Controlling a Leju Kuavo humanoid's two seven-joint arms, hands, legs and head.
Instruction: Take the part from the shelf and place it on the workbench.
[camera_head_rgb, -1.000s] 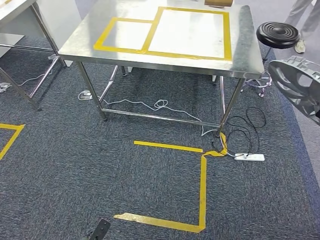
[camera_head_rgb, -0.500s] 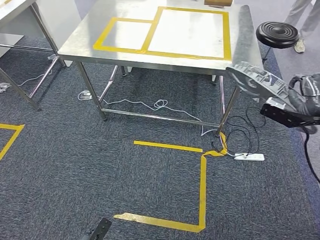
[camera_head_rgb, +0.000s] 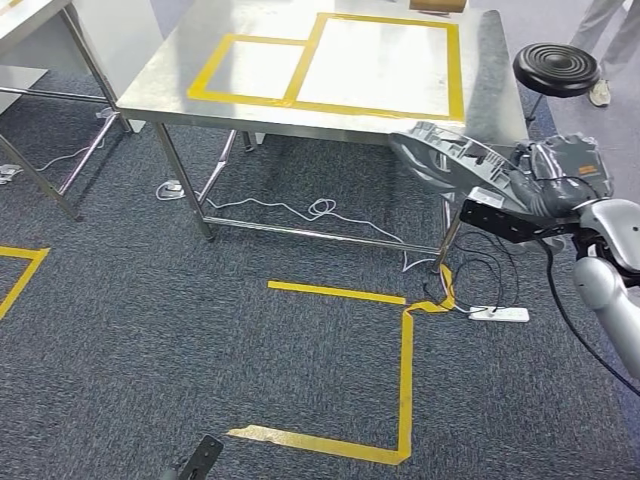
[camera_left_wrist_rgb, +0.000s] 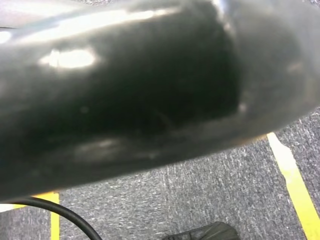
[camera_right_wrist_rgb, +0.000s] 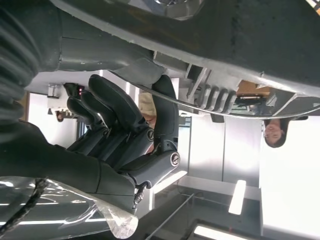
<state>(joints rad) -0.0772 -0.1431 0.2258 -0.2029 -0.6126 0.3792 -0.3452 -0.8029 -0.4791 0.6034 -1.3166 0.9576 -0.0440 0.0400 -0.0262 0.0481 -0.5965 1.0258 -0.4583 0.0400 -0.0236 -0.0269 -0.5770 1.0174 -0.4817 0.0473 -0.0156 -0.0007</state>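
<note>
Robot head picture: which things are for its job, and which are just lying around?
For the job: grey part, held by the right hand; steel workbench with yellow tape boxes.

Just lying about: black stool, white power strip, floor cables.

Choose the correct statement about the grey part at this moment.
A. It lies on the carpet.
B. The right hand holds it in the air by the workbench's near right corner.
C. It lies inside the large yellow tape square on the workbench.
B: the right hand grips the grey part off the floor, beside the corner of the workbench.
</note>
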